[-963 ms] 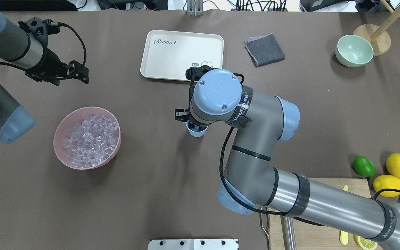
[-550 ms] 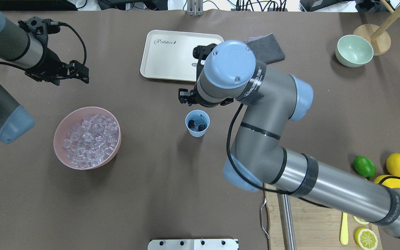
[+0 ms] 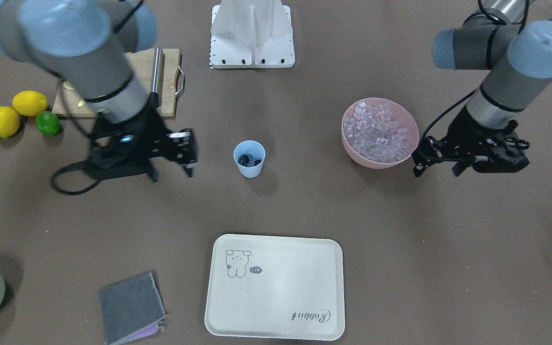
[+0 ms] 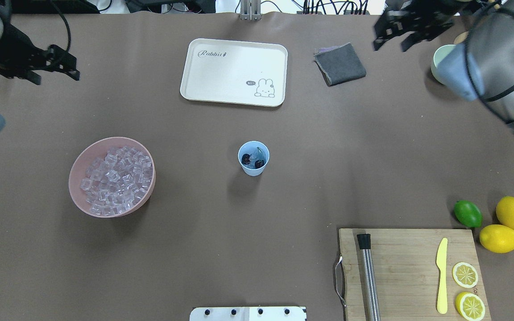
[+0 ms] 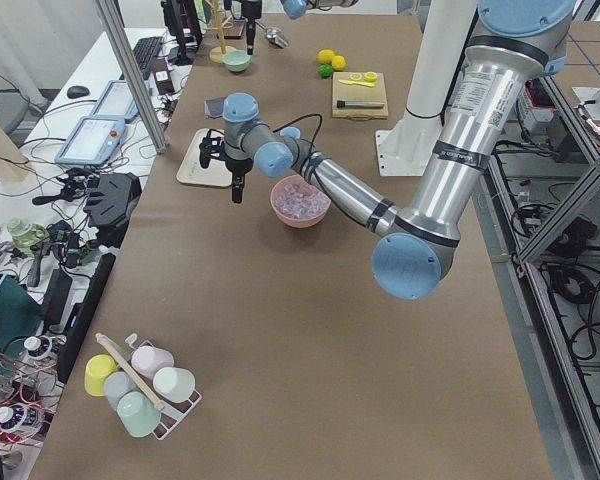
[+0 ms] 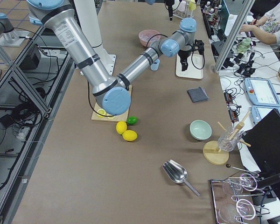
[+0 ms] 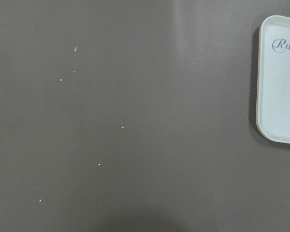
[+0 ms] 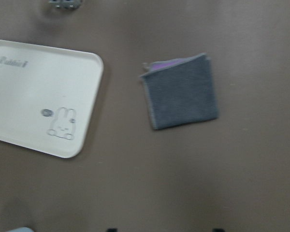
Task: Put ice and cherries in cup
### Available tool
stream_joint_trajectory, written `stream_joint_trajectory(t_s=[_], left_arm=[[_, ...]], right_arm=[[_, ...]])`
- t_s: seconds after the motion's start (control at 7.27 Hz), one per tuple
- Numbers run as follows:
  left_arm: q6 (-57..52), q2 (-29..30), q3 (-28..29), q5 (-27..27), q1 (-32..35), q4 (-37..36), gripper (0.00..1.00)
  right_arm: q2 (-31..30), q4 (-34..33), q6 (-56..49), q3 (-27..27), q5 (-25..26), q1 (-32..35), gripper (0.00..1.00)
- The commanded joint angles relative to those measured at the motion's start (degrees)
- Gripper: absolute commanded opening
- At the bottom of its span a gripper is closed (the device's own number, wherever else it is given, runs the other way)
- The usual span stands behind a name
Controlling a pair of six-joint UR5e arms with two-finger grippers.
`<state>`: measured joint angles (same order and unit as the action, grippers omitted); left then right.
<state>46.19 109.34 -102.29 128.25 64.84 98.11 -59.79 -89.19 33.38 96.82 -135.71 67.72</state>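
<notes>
Cherries (image 4: 246, 158) lie inside the cup (image 4: 253, 171), which stands upright near the middle of the worktop (image 4: 203, 249); you can see both dark fruits and a thin stem against the blue inside, but whether any clear cube sits under them you cannot tell. Ice (image 4: 116, 178) is heaped in the pink bowl (image 4: 76, 165), well apart from the cup on the robot's left. You will find the left pincer (image 3: 435, 171) released, its fingers spread with nothing between them, hanging over bare worktop out past the bowl; its wrist camera shows only brown surface and one corner of the tray (image 4: 232, 71). The right pincer (image 3: 171, 175) is likewise released and empty, raised clear of the worktop and away from the cup, and its wrist camera looks down on the tray and the grey cloth (image 4: 339, 63) lying beside it. Behind that arm in the overhead view you can make out part of a green bowl (image 4: 439, 67). Nearer the robot's right side sit a lime (image 4: 467, 213), two lemons (image 4: 513, 214) and a cutting board (image 4: 408, 267) with a yellow knife (image 4: 442, 276) and lemon slices
</notes>
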Motion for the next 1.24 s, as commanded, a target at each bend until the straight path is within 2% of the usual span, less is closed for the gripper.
stream_joint_trajectory(t_s=[0.0, 0.28, 0.41, 0.55, 0.83, 0.96, 1.1], left_arm=[[-22.8, -3.8, 1.6, 1.9, 10.9, -7.0, 0.97], [-41.9, -9.6, 2.9, 2.1, 23.3, -9.1, 0.97], [-43.6, -13.6, 2.5, 2.4, 25.0, -8.6, 0.97], [-46.4, -17.8, 2.9, 2.3, 25.2, -7.2, 0.97], [-46.9, -15.8, 1.1, 4.7, 28.5, -12.9, 0.97], [-47.0, -13.7, 0.5, 4.5, 28.5, -16.2, 0.98], [-47.3, -13.8, 0.9, 4.4, 28.5, -16.0, 0.98]], right_arm=[[-10.1, -0.8, -20.4, -0.4, -9.4, 13.9, 0.77], [-16.7, -4.5, -38.6, -0.8, -10.2, 20.2, 0.80], [-16.8, -7.4, -41.6, -0.6, -9.7, 21.0, 0.80], [-18.5, -7.2, -43.7, -0.6, -9.2, 20.5, 0.81], [-18.4, -7.3, -43.8, -0.3, -9.0, 20.4, 0.83], [-18.7, -7.4, -43.7, -0.3, -6.4, 20.3, 0.87], [-18.6, -7.6, -43.7, -0.9, -4.1, 20.3, 0.92]])
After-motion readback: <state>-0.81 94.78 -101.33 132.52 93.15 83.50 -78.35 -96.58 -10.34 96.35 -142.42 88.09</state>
